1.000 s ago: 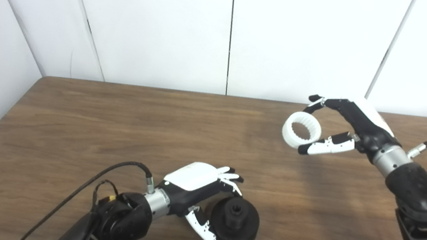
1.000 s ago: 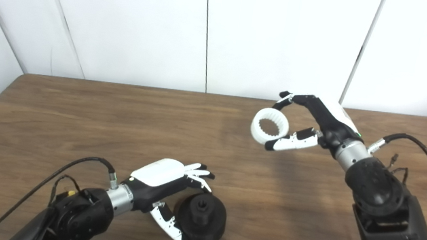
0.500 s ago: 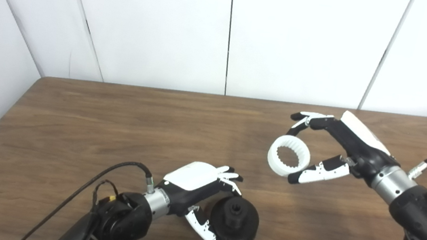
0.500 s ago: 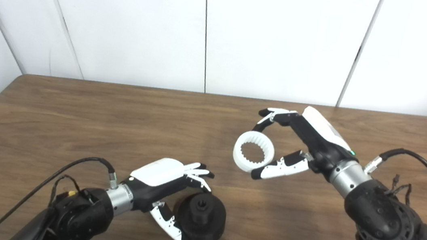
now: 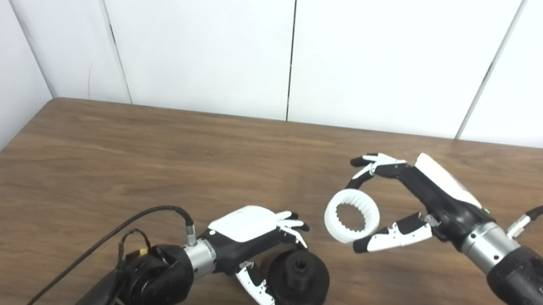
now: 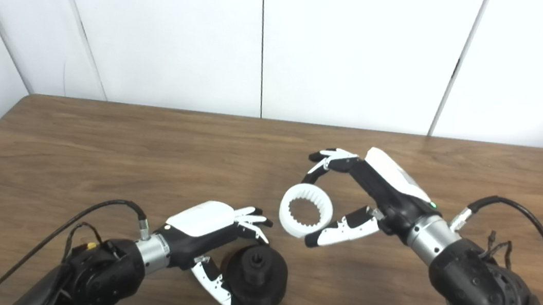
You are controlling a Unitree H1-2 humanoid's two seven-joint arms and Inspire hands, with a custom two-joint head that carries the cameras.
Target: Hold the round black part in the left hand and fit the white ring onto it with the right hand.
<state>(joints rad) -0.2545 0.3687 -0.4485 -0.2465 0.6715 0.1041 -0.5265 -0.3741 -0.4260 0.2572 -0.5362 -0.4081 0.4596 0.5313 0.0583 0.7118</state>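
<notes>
Black part: the round black part (image 5: 297,286) sits on the wooden table (image 5: 146,158), pretty much upright with a small socket hole showing in its top middle.
Left hand: the left hand (image 5: 260,244) is wrapped around the black part's left side, fingers (image 5: 293,226) over the top edge and thumb (image 5: 257,289) low at the front, so I'd call that gripping it. Part looks like it's resting on the table, not lifted, though honestly hard to be sure.
White ring: the white ring (image 5: 352,218) has little teeth round the inside, and it's up and to the right of the black part, near it but clearly not touching.
Right hand: the right hand (image 5: 400,199) has the ring pinched between fingertips on its top edge and thumb (image 5: 390,236) on the lower right edge. Ring is in the air, tilted so its opening faces mostly toward the camera.
Done so far: both pieces are in the correct hands, imo.
Left to do: basically the whole fit. Ring needs to come over the black part, get levelled and lined up, then pushed down. Nothing is mated yet.
Watch out: the left fingers cover part of the top edge, so the ring might bump them on the way down, just my guess.
Containers: none around, no bins or trays anywhere near the black part, just bare table.
</notes>
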